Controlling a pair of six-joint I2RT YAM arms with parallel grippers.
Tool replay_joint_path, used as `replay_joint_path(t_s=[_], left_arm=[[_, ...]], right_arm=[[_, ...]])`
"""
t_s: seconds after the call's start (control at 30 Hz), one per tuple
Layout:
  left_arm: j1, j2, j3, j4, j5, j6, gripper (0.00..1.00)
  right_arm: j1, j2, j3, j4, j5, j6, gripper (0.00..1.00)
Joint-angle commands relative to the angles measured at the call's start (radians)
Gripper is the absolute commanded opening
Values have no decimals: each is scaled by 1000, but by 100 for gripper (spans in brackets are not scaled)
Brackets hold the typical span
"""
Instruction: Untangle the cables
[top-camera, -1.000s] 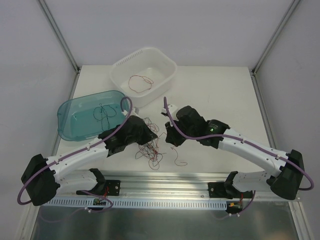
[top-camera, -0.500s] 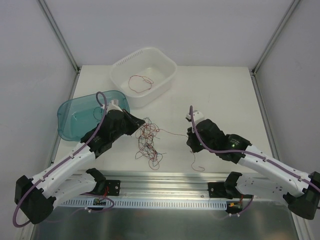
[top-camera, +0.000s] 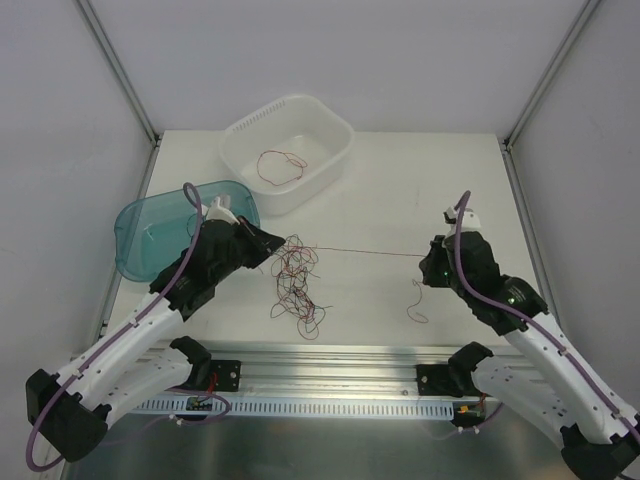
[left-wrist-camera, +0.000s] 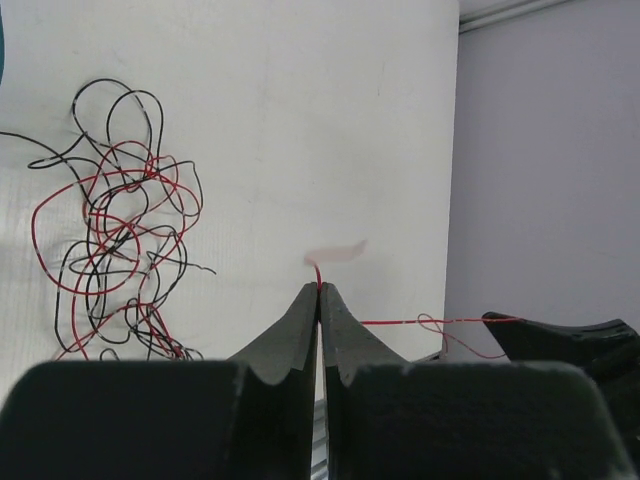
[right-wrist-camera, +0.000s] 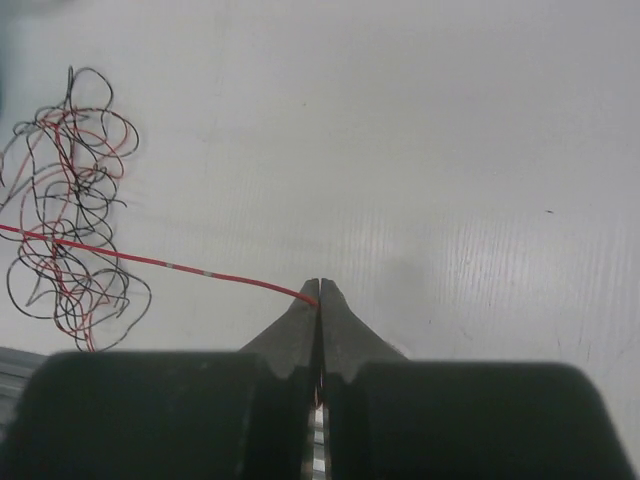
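Grey walls surround a white table (top-camera: 400, 190). Near its front edge lies a clump of red and black cables (top-camera: 297, 285). The left end effector (left-wrist-camera: 319, 292) is pinched shut on a red strand (left-wrist-camera: 320, 272) beside the clump. The right end effector (right-wrist-camera: 319, 285), also shut, holds a red cable (top-camera: 360, 251) stretched taut from the clump. Beyond stand a teal tub (top-camera: 121, 235) and a white tub (top-camera: 345, 135).

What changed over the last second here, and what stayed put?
The right gripper, shut on a red wire, swung out to the right, drawing that wire out of the clump until it runs taut. The left gripper, also pinching red wire, backed off left toward the teal bin. Both grips held. The clump and the white bin stayed put.
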Motion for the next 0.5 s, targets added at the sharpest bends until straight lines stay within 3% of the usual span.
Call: replay_joint_path(t_s=[0.0,0.3,0.4,0.43,0.47], left_arm=[[35,1,31,-8,-42,113,0],[34,124,191,-6,179,278,0],[34,164,261,-6,205,286,0],[34,176,283,-6,205,292,0],[34,202,327,-8,213,295,0]], right_arm=[[-91,-46,46,-62,-2,-9,1],[-90,86,65,66,-229,-50,3],[-92,138,72,86,-269,-57,26],[-90,150,70,91,-309,-60,42],[-90,149,66,97,-320,-60,49]])
